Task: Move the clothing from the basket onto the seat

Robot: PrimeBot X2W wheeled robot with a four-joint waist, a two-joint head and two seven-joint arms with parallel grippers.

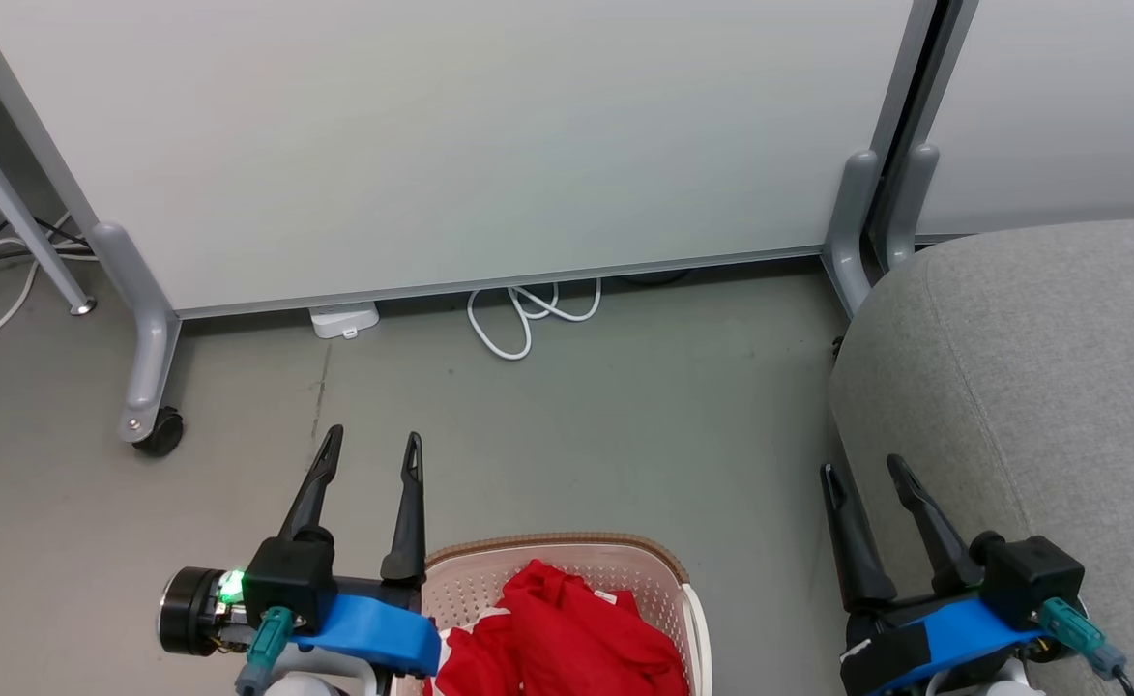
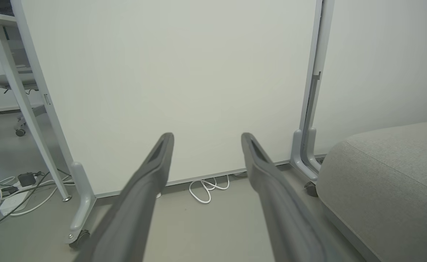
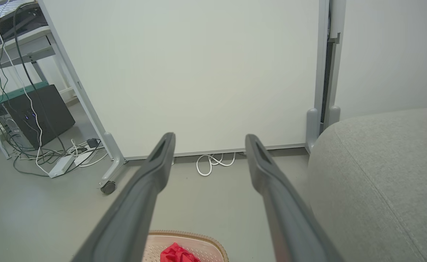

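Left pincer (image 1: 374, 435) and right pincer (image 1: 861, 466) both spread, empty.
One basket (image 1: 567, 541) bottom centre holds red clothing (image 1: 567, 633), piece count unclear; one grey seat (image 1: 1040, 387) at right.

Clothing (image 1: 567, 633): bright red with white parts.
Basket (image 1: 479, 585): cream-white, dotted with small holes; brown woven-look rim.
Sofa (image 1: 1040, 387): mid grey, fine fabric weave.
Floor (image 1: 625, 416): dull grey-green.
Partition (image 1: 431, 145): pale off-white, grey frame.
Cable (image 1: 537, 309): white.
Left gripper (image 1: 374, 434), right gripper (image 1: 859, 464): black fingers, blue brackets.
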